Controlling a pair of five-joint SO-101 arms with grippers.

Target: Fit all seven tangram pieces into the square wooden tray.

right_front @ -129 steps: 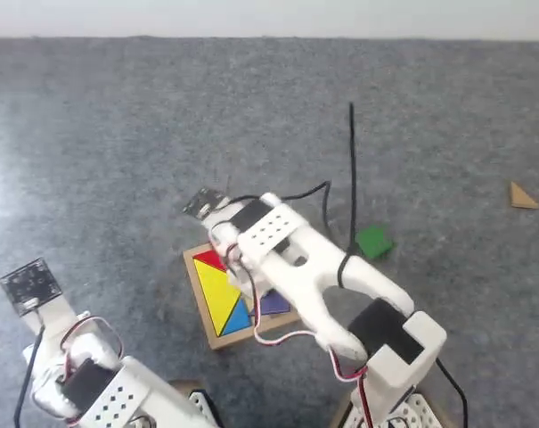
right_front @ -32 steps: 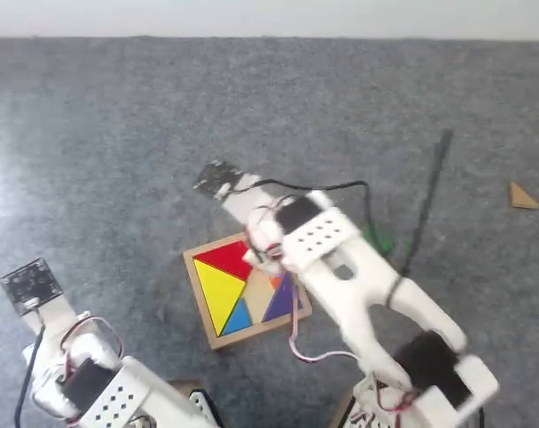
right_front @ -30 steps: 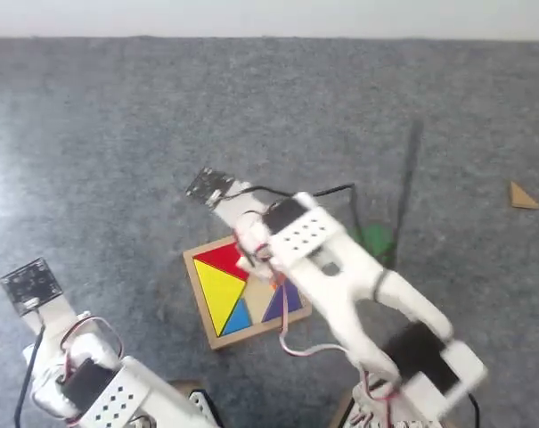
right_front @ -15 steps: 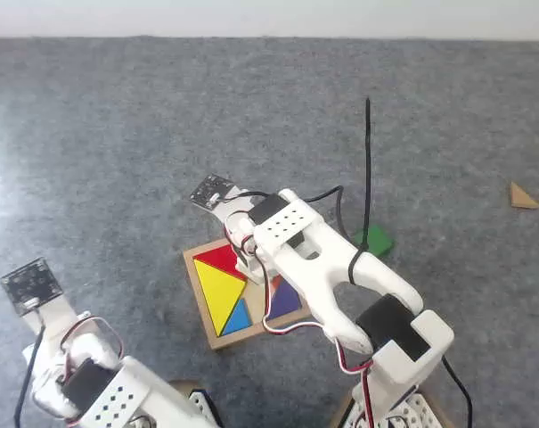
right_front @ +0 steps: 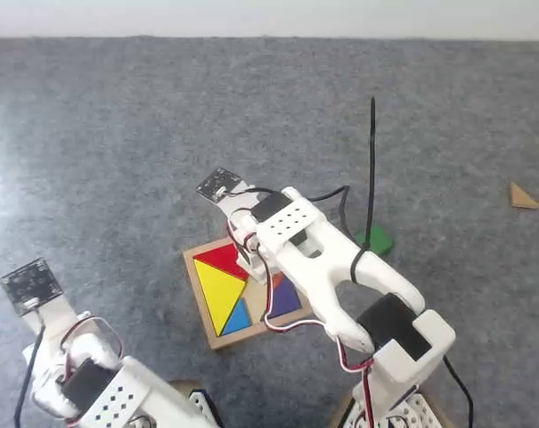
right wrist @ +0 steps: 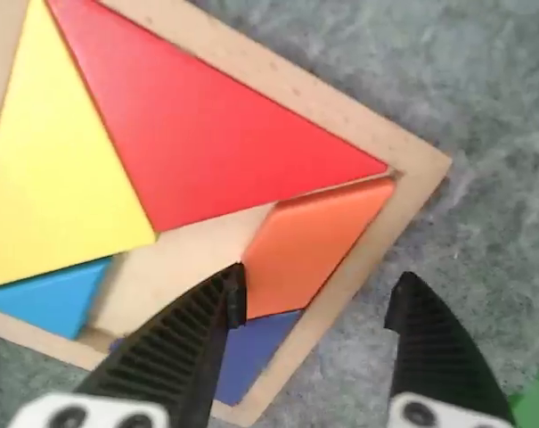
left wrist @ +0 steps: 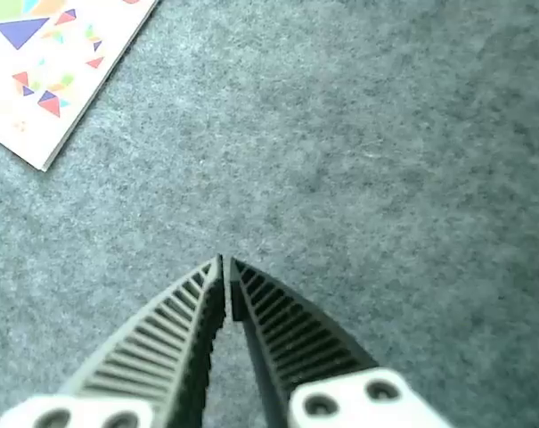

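Grey felt covers the whole surface (right_front: 118, 125), with a pale strip of wall along the top edge of the high view. Seven tangram pieces are in sight, five in the tray and two outside it.

One square wooden tray (right_front: 203, 308) lies low in the middle of the frame. It holds a red triangle (right wrist: 198, 134), a yellow triangle (right wrist: 55, 178), a small blue triangle (right wrist: 46, 299), an orange parallelogram (right wrist: 318, 236) and a purple piece (right wrist: 256, 352). A patch of bare wood shows between the yellow triangle and the orange parallelogram.

One green piece (right_front: 377, 239) lies on the felt just right of the tray, beside the right arm. One tan triangle (right_front: 521, 196) lies well apart, near the right edge of the frame.

Of the two arms, the right one stretches over the tray. The right pincer (right wrist: 320, 281) is spread apart, with one fingertip at the orange parallelogram's edge and the other over the felt outside the rim. The left arm sits in the lower left corner. The left pincer (left wrist: 227, 263) is pressed together, holding nothing, above bare felt, with one printed sheet (left wrist: 55, 53) of coloured figures lying near it.
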